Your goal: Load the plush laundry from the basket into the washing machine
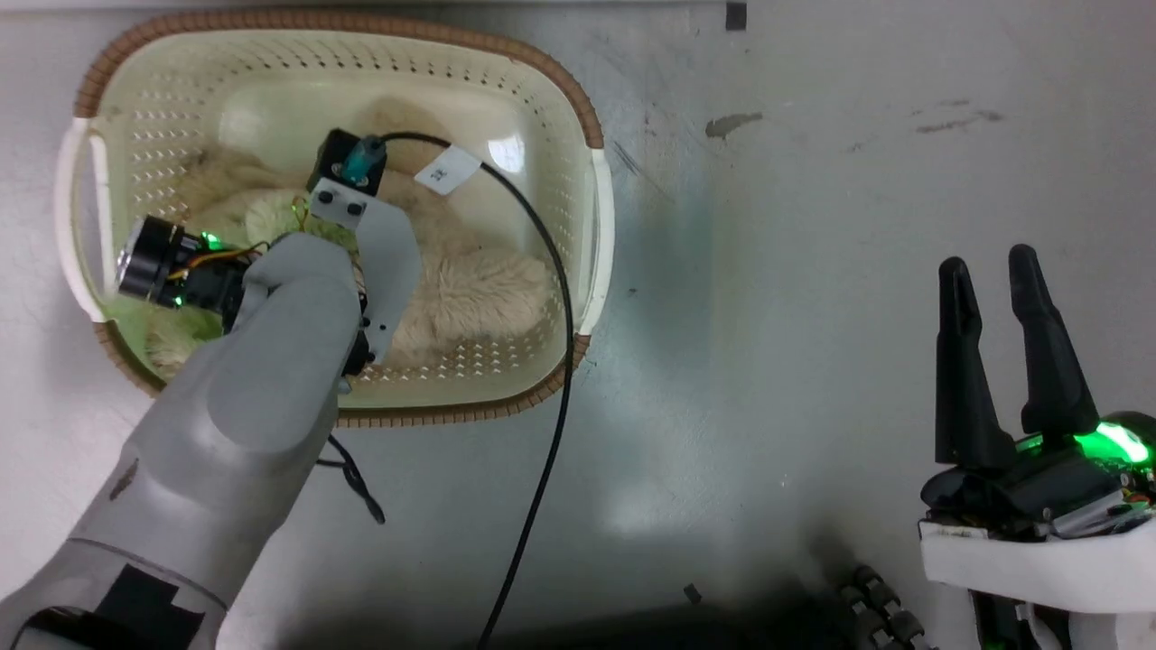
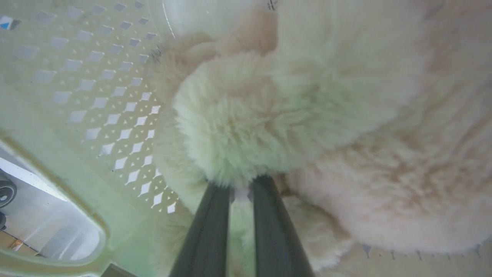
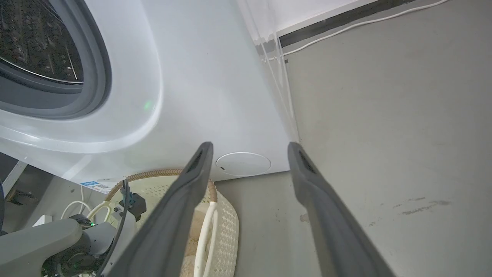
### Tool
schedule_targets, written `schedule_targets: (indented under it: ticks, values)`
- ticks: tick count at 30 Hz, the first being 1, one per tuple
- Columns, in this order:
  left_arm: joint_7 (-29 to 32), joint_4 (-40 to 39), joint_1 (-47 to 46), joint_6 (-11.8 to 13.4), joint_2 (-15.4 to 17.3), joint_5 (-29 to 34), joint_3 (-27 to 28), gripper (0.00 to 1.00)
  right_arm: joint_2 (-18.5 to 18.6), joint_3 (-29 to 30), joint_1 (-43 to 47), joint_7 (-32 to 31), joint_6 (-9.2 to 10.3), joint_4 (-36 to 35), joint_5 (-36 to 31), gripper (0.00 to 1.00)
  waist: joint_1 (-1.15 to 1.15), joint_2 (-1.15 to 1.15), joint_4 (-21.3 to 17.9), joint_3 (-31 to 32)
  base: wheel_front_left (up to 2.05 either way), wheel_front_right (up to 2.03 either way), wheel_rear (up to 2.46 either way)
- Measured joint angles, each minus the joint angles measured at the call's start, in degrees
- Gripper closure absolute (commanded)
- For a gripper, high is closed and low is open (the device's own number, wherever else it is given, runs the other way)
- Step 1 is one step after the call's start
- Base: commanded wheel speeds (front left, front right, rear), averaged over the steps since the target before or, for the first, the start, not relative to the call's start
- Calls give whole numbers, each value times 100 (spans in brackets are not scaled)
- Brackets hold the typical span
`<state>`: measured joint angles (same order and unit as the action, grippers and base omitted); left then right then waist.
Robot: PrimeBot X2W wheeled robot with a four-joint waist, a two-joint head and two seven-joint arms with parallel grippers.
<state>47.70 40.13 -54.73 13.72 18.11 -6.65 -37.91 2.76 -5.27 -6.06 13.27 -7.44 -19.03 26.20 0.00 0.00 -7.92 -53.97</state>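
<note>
**Left pincer pinched on the plush inside the basket**

The plush laundry (image 1: pixel 479 298) lies in the bottom of the basket (image 1: pixel 591 117), which stands on the grey floor (image 1: pixel 813 361). Its cream shag covers most of the basket's base. The left arm (image 1: pixel 262 379) reaches down over the basket's near rim, and its wrist hides the fingers below in the head view.

In the left wrist view the left gripper (image 2: pixel 241 184) has its two dark fingers (image 2: pixel 215 215) drawn nearly together, with a tuft of fur caught in the narrow gap between them (the tips themselves are sunk in the pile). A rounded, fluffy limb of the plush laundry (image 2: pixel 307 115) bulges directly beyond the tips, and the rest of its body spreads to that view's right. The basket's perforated wall (image 2: pixel 96 96) rises at that view's left.

The right gripper (image 1: pixel 989 262) hangs well apart from the basket, over bare floor, its fingers spread and holding nothing. Its own wrist view looks between those fingers (image 3: pixel 250 145) toward the washing machine (image 3: pixel 200 77), whose grey gasket (image 3: pixel 100 69) rings the open steel drum (image 3: pixel 34 38). The basket (image 3: pixel 226 223) sits just before the machine's front.
</note>
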Motion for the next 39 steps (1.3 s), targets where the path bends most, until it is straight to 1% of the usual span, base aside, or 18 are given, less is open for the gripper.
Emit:
schedule_targets:
  ticks: [6, 10, 14, 18, 21, 25, 29, 30, 31, 34, 35, 36, 37, 38, 39]
  values:
    - [186, -327, -144, 153, 81, -63, -214, 100, 0, -62, -222, 67, 0, 21, 125, 0, 0, 0, 82, -123, 0, 0, 0]
    - [225, -380, -154, 232, 88, -174, -397, 100, -1, -181, -404, 122, 0, 114, 203, 0, 0, 0, 141, 22, 0, 0, 0]
    - [-74, -483, -82, 241, 20, -348, -434, 100, 0, -192, -432, 135, 0, 222, 221, 0, 0, 0, 197, 307, 0, 0, 0]
    - [-520, -460, 135, 210, -66, -444, -457, 100, 0, -135, -441, 149, 0, 382, 214, 0, 0, 0, 290, 695, 0, 0, 0]
    - [-918, -402, 332, 153, -196, -619, -447, 100, 0, -34, -408, 149, 0, 491, 156, 0, -1, 0, 385, 1028, 0, 0, 0]
    - [-1562, -305, 553, 3, -458, -834, -426, 100, 0, 57, -302, 149, 0, 648, 25, 0, -1, 0, 556, 1495, 0, 0, 0]
    - [-2263, -180, 792, -152, -798, -1116, -369, 100, 0, 191, -21, 149, 0, 762, -125, 0, -1, 0, 771, 1982, 0, 0, 0]
    - [-2599, -93, 909, -240, -928, -1234, -343, 100, 0, 210, 97, 151, 0, 843, -183, 0, -1, 0, 896, 2229, 0, 0, 0]
    - [-2599, -93, 909, -240, -928, -1234, -343, 100, 0, 210, 97, 151, 0, 843, -183, 0, -1, 0, 896, 2229, 0, 0, 0]
    - [-3129, 29, 1093, -349, -1062, -1439, -225, 100, 0, 234, 260, 149, 0, 936, -268, 0, -1, 0, 1087, 2603, 0, 0, 0]
    - [-3472, 92, 1203, -432, -1085, -1527, -186, 100, 0, 266, 371, 151, 0, 1004, -298, 0, -2, 0, 1216, 2846, 0, 0, 0]
    - [-3472, 92, 1203, -432, -1085, -1527, -186, 100, 0, 266, 371, 151, 0, 1004, -298, 0, -2, 0, 1216, 2846, 0, 0, 0]
    - [-3635, 120, 1269, -441, -1101, -1600, -130, 100, 0, 264, 413, 149, 0, 1039, -304, 0, -2, 0, 1277, 2962, 0, 0, 0]
    - [-3936, 157, 1387, -522, -1126, -1673, -110, 100, 0, 261, 490, 151, 0, 1091, -313, 0, -2, 0, 1391, 3190, 0, 0, 0]
    - [-3936, 157, 1387, -522, -1126, -1673, -110, 100, 0, 261, 490, 151, 0, 1091, -313, 0, -2, 0, 1391, 3190, 0, 0, 0]
